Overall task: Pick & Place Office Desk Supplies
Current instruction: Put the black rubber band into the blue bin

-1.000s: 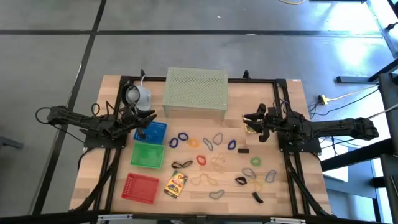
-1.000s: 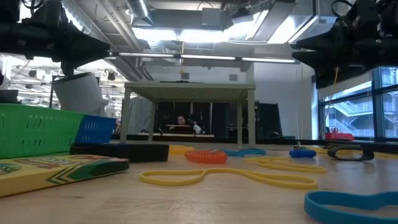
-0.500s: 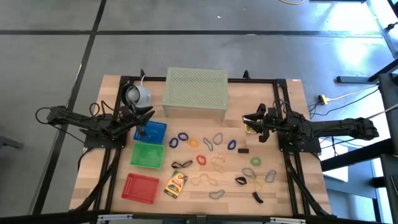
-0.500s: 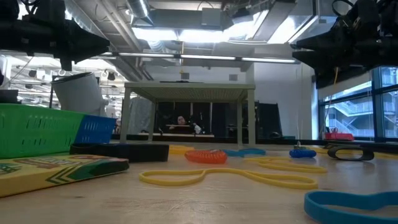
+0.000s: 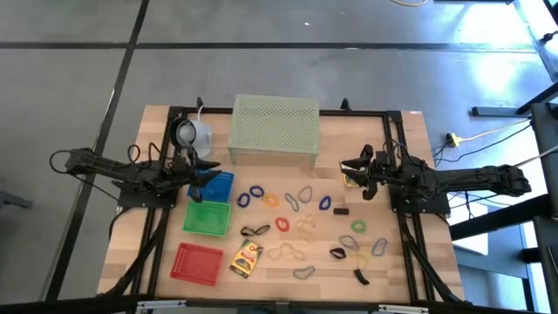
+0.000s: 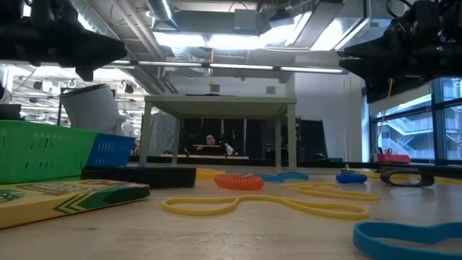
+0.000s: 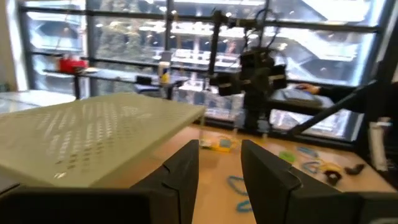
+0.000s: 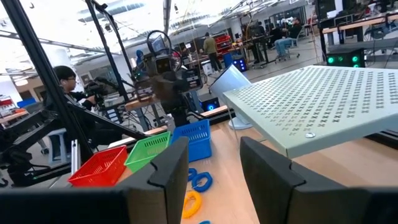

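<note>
Across the frame's lower middle, loops (image 5: 288,253) are lying loose; left gripper (image 5: 206,171) and right gripper (image 5: 350,167) are hovering apart, empty. Thin loops are risking slipped pinches.

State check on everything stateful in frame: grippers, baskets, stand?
left gripper: open, empty, over blue basket
right gripper: open, empty, raised
blue basket: upright
green basket: upright, empty
red basket: upright, empty
mesh stand: upright
yellow box: lying flat
</note>
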